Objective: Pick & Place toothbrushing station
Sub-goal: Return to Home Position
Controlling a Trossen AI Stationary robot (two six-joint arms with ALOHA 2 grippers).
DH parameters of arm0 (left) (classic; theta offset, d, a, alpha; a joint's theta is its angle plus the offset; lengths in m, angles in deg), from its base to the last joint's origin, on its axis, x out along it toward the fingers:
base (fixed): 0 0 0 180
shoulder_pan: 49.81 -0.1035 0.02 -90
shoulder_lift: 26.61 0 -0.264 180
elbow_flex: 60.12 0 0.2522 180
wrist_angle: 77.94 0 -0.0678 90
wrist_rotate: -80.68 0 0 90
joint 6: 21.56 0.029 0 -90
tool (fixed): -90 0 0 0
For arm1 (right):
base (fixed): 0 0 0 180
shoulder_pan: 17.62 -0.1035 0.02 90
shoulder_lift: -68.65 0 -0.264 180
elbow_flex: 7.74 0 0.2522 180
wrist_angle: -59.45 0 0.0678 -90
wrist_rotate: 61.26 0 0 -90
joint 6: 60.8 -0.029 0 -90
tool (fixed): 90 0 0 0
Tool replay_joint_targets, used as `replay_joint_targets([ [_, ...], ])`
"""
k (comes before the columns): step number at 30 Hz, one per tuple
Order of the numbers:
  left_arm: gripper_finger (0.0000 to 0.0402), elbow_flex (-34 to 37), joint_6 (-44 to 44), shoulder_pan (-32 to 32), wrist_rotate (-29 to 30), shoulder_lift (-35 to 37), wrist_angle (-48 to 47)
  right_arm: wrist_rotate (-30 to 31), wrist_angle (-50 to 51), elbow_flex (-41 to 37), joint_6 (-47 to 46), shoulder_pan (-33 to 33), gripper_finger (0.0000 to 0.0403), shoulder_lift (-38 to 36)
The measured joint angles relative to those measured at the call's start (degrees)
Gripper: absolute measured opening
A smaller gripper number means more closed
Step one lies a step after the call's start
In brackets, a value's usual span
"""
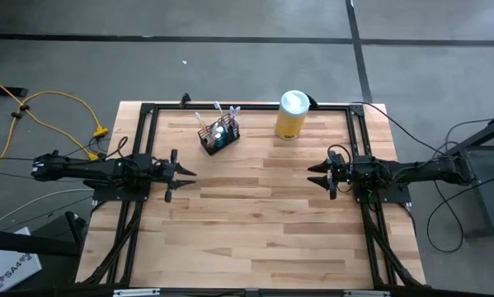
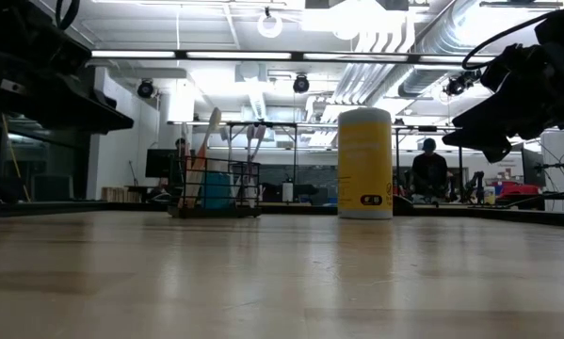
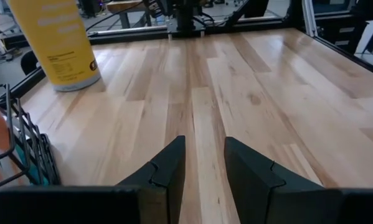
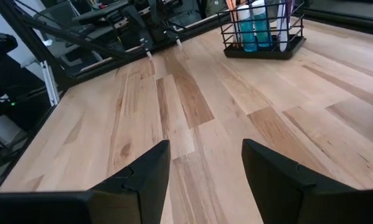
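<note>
The left gripper (image 3: 205, 143) has its fingers narrowly apart and the right gripper (image 4: 205, 149) has them wider. Both hold nothing and sit well apart from the yellow canister (image 1: 292, 115). Near that canister the black wire-mesh holder (image 1: 219, 135) stands upright with toothbrushes (image 2: 206, 141) in it, so loading looks done and only parking the arms seems left.

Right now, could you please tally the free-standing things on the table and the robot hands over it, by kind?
Black wire holder: 1
Yellow canister: 1
Robot hands, both open and empty: 2 (left hand, right hand)
Total: 4
What stands inside the holder is too small to count.
</note>
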Motion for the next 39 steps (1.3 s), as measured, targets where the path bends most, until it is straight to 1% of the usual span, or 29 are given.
replay_joint_targets([
  [8,0.0106,0.0,-0.77,-0.07,0.02,0.0,0.04,2.8,-0.13,0.0,3.24,0.0,0.0192,0.0],
  [20,0.0106,0.0,-0.77,-0.07,0.02,0.0,0.11,2.72,-0.07,0.0,6.96,0.0,0.0192,0.0],
  [29,0.0106,0.0,-0.77,-0.07,0.02,0.0,0.2,0.42,0.47,0.0,8.87,-0.02,0.0192,0.0],
  [39,0.0106,0.0,-0.76,-0.07,0.02,0.0,0.2,-4.3,1.35,0.0,9.12,-0.01,0.0192,0.04],
])
